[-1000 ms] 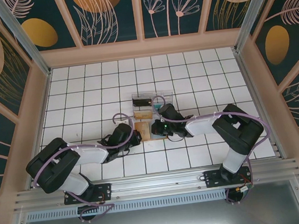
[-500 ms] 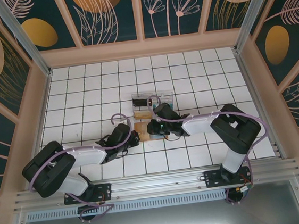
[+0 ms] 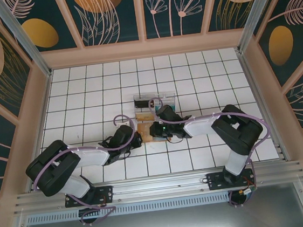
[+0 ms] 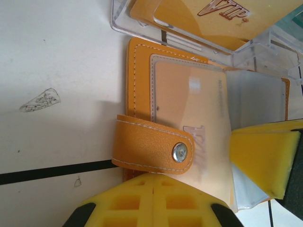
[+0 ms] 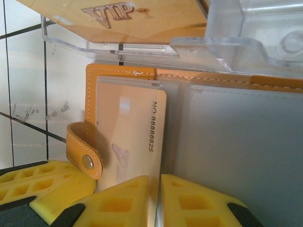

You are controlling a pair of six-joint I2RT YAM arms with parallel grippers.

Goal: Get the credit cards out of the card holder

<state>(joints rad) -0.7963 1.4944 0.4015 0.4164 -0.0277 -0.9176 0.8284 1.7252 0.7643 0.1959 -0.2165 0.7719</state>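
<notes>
Now, the card holder is lying open on the white tiled table, just in front of the clear tray, and both arms are crowding in on it from either side. The left gripper is sitting at the holder's left edge with its yellow pads closed on the holder. The orange strap with its metal snap is curling up right beside those pads.

Over on the other side, the right gripper is sitting low over the holder's pale inner pockets. Its pads are sitting almost together with only a sliver of gap. The edge of a pale gold card, tucked in its clear sleeve, is running straight into that sliver. Whether the pads are actually pinching the card or the sleeve, I can't tell.

Inside the tray, a gold VIP card is lying flat. The holder's far edge is sitting just beside the tray's wall.
</notes>
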